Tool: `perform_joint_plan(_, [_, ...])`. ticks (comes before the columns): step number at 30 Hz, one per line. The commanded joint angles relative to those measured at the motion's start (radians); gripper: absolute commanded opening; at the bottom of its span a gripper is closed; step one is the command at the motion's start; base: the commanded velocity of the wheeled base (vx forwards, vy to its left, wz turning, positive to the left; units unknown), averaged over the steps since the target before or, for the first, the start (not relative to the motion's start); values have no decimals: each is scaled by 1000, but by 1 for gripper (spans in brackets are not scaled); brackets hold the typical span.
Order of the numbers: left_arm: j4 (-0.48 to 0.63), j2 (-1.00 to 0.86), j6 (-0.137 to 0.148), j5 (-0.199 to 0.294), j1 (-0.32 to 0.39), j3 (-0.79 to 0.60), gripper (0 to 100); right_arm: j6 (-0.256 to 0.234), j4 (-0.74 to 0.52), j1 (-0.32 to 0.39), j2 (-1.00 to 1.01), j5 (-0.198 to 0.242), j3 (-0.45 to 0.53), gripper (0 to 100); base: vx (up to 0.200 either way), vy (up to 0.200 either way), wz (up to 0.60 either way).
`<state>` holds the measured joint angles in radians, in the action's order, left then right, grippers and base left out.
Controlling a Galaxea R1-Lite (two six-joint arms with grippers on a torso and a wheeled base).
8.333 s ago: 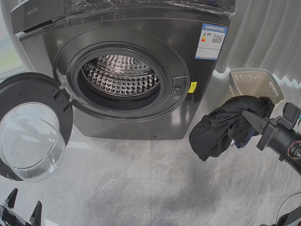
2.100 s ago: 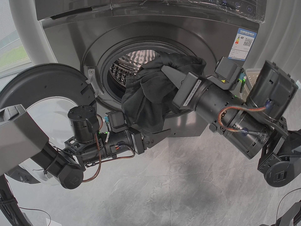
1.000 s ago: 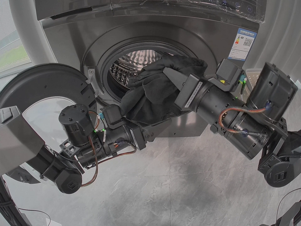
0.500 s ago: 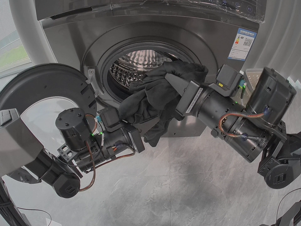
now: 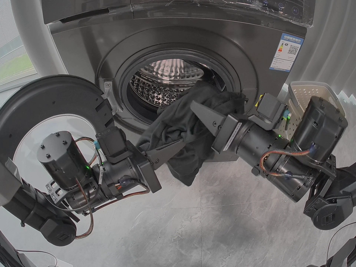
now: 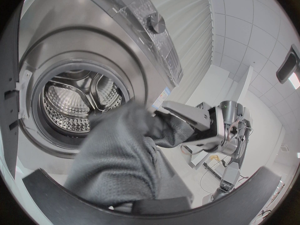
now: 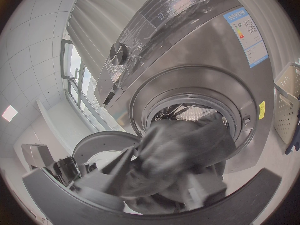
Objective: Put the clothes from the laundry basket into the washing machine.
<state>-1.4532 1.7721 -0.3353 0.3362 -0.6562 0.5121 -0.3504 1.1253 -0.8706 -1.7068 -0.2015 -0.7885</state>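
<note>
Washing machine (image 5: 222,38): blue-edged label (image 5: 289,52) on front right, print too small. Right gripper (image 5: 198,112) fingers opening on dark garment (image 5: 178,123), held at drum mouth, tail hanging below rim. Left gripper (image 5: 174,147) under garment, touching it; its grip cannot be told.

wht curtain (image 5: 335,30) R | window (image 5: 15,52) L | gry tile floor (image 5: 230,227) | ceiling lamp (image 7: 8,113) lit
</note>
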Motion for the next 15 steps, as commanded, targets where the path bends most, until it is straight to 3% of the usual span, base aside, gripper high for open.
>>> perform_joint_plan(1, [-7, -51, 4, 0, 4, 0, 0, 1, 2, 1, 10, -1, 52, 100, 0, 0, 0])
perform_joint_plan(9, [-39, -62, 2, -2, 7, 5, 0, 2, 24, 7, 64, -4, 138, 100, 0, 0, 0])
perform_joint_plan(15, [-84, -66, 4, -11, 59, 11, 0, 13, 34, 45, 136, -1, 264, 100, 0, 0, 0])
